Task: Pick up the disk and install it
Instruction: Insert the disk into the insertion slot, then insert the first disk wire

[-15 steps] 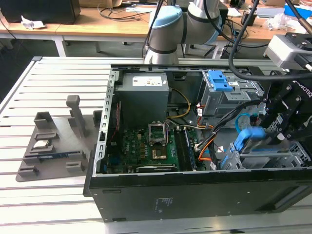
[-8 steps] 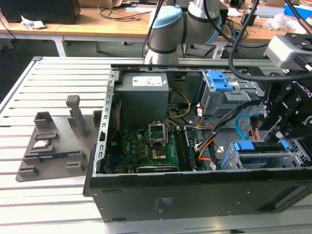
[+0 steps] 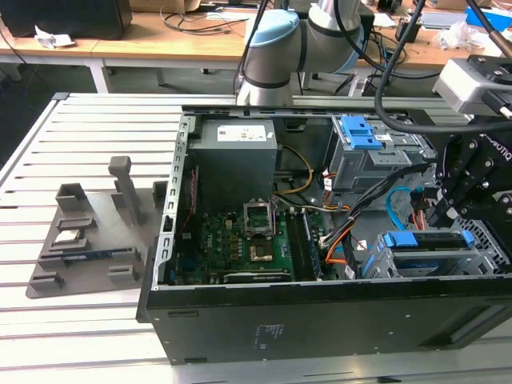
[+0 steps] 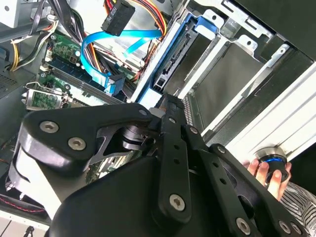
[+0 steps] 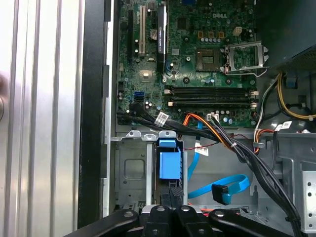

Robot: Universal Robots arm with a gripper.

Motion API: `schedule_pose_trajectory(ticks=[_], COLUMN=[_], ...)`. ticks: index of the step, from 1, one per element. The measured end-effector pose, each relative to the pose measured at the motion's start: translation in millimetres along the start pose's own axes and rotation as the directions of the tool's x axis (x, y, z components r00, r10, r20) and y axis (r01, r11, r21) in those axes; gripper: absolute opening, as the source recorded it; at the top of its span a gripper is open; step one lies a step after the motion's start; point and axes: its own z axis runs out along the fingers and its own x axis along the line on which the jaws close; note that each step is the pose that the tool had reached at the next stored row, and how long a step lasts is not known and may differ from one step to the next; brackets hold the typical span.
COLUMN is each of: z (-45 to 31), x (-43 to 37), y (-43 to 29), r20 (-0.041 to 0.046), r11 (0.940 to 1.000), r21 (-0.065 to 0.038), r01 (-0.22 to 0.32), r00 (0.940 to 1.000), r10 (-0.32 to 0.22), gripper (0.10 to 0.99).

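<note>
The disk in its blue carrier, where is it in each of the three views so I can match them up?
Exterior view: the disk sits in the grey cage at the exterior view's right, below the gripper.
Second wrist view: it stands on edge in the cage slot.
First wrist view: its blue carrier is in the cage beside the motherboard.
Shared landmark: the light-blue cable.

Even, cool overhead light fills the exterior view; the slatted bench (image 3: 96, 120) is bright and pale, while the open computer case (image 3: 320, 320) has a dark front wall and shadowed interior. In the second wrist view, the black hand (image 4: 170, 106) looms close, fairly sharp, with dull highlights on its screws; the metal drive cage (image 4: 247, 89) behind glares white. In the first wrist view the motherboard (image 5: 197, 59) is sharp and evenly lit.
</note>
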Motion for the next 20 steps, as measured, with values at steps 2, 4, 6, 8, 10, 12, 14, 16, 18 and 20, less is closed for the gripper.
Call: schedule_pose_trajectory(ticks=[2,4,6,8,10,12,14,16,18,20], z=[0.2,0.3,0.4,-0.2,-0.6,-1.7,-2.6,-2.7,-2.7,-2.7], x=[0.0,0.0,0.0,-1.9,-4.6,-17.6,-26.0,-27.0,-27.1,-27.1], y=[0.0,0.0,0.0,-8.6,-13.9,-27.7,-39.1,-40.7,-40.8,-41.0], r20=[0.0,0.0,0.0,-0.0007,-0.0012,-0.0026,-0.0033,-0.0035,-0.0034,-0.0036], r11=[1.0,1.0,1.0,1.0,1.0,1.0,1.0,1.0,1.0,1.0], r21=[0.0,0.0,0.0,0.0,0.0,0.0,0.0,0.0,0.0,0.0], r01=[0.0,0.0,0.0,0.0,0.0,0.0,0.0,0.0,-0.001,0.0], r00=[1.0,1.0,1.0,1.0,1.0,1.0,1.0,1.0,1.0,1.0], r10=[0.0,0.0,0.0,0.0,0.0,0.0,0.0,0.0,0.001,0.0], gripper=[0.106,0.106,0.106,0.106,0.106,0.106,0.106,0.106,0.106,0.106])
